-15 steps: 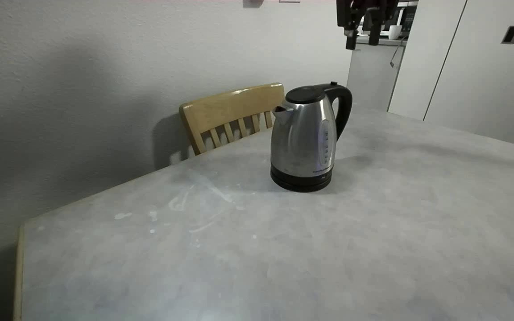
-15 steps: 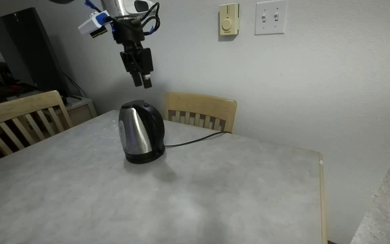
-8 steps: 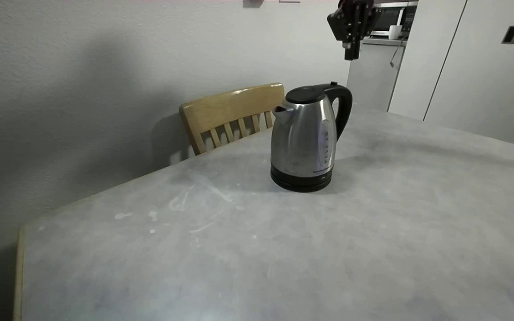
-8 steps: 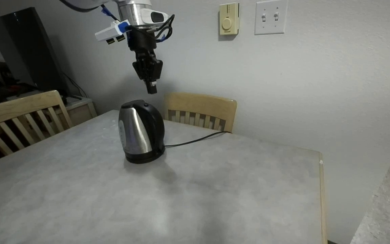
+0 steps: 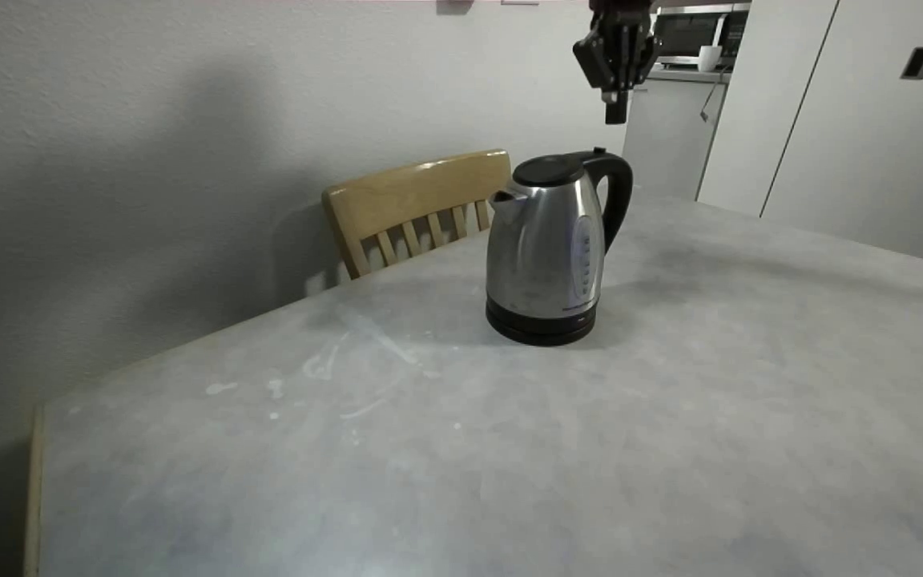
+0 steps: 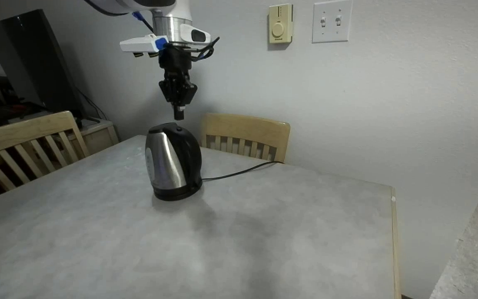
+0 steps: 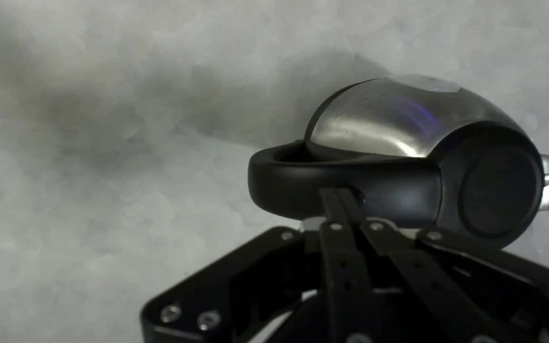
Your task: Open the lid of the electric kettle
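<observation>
The steel electric kettle (image 5: 542, 256) stands upright on the table in both exterior views. Its round black lid (image 5: 548, 170) lies flat and closed on top; in the wrist view the lid (image 7: 498, 188) is at the right, beyond the black handle (image 7: 398, 188). A small knob (image 6: 179, 128) sits on top of the handle. My gripper (image 6: 179, 118) points down just above this knob, apart from it in both exterior views. The fingertips (image 7: 334, 202) are together with nothing between them. In the wrist view they partly cover the knob.
A wooden chair (image 5: 421, 188) stands behind the kettle against the wall. Another chair (image 6: 27, 143) is at the far side of the grey table (image 6: 264, 232). A black cord (image 6: 243, 171) runs from the kettle's base to the table edge.
The fingers have gone from apart to together. My gripper has come down closer to the top of the kettle's handle. Kettle and lid have not moved.
</observation>
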You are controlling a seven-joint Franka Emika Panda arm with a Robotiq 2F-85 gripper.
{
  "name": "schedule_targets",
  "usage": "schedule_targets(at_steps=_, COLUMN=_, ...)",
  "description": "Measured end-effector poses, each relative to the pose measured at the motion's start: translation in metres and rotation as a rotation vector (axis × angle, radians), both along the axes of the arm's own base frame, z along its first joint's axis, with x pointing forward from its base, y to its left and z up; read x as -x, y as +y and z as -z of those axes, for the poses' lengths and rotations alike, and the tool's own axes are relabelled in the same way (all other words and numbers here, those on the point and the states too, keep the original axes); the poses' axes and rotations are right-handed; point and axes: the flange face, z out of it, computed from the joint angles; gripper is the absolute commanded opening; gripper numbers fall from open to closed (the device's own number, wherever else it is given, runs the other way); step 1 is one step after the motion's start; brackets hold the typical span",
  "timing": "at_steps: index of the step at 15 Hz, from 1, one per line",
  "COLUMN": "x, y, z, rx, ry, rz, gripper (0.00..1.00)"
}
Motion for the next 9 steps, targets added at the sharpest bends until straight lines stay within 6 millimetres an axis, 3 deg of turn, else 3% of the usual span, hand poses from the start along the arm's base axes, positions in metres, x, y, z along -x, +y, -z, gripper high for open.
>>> schedule_targets(at_steps=9, x=-0.0026, y=-0.0027, z=0.0047, rx=-0.102, ry=0.071, rz=0.018, gripper=0.00)
